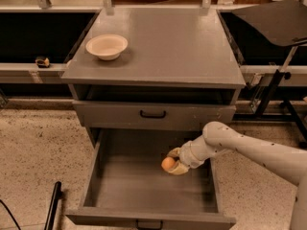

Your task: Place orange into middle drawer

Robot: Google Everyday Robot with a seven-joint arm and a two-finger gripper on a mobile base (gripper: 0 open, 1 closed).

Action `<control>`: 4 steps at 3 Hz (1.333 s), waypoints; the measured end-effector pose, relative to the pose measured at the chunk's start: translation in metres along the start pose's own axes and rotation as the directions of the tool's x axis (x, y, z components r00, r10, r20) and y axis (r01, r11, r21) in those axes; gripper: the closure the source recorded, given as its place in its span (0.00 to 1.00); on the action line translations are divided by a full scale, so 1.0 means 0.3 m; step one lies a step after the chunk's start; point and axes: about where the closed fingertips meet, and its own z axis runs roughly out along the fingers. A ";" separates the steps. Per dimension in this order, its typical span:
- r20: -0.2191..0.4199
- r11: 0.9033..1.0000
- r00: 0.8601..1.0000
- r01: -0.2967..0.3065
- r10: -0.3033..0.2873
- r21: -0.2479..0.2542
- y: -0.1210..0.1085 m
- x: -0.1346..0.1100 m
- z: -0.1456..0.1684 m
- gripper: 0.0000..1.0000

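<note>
The orange (167, 164) is a small round fruit held between the beige fingers of my gripper (172, 161). The gripper reaches in from the right on a white arm and sits inside the open middle drawer (120, 186), over the right half of its grey floor. The gripper is shut on the orange. I cannot tell whether the orange touches the drawer floor. The drawer is pulled far out, with its black handle (148, 224) at the bottom edge of the view.
A grey cabinet top (182, 47) carries a shallow beige bowl (106, 46) at its left. The closed upper drawer front (110, 115) with a black handle is above the open drawer. A black stand (273, 85) is at the right. Speckled floor surrounds the cabinet.
</note>
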 end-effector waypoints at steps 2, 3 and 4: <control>0.011 0.987 0.988 -0.156 0.155 0.049 -0.021 0.144 0.031 1.00; 0.046 0.983 0.982 -0.184 0.183 0.027 -0.034 0.177 0.086 0.82; 0.050 0.982 0.981 -0.188 0.186 0.025 -0.038 0.181 0.093 0.59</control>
